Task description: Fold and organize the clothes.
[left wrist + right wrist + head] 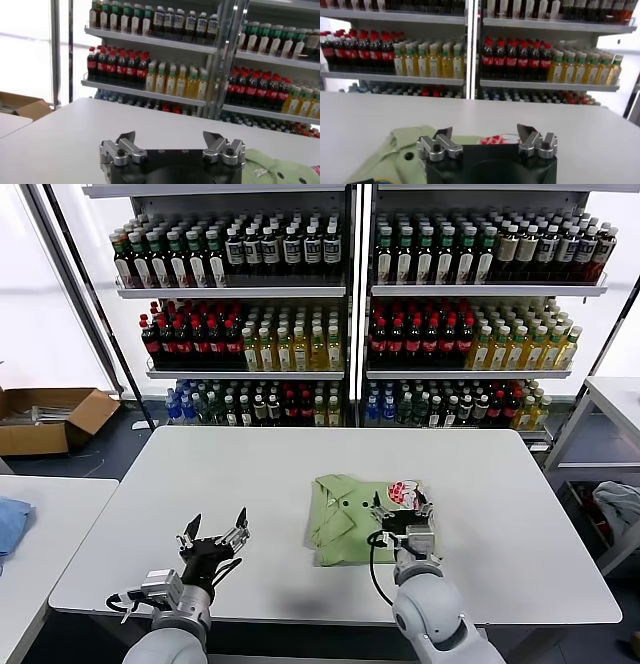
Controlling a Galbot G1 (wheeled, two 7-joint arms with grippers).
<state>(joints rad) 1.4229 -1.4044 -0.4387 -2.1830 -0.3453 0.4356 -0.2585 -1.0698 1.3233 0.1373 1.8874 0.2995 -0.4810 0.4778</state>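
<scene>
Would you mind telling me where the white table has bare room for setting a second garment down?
The table is bare along its far edge toward the shelves, and across its left half, between the left gripper and the far edge. There is also room right of the polo shirt. It is crowded at near centre-right, where the open right gripper hangs over the folded shirt.
</scene>
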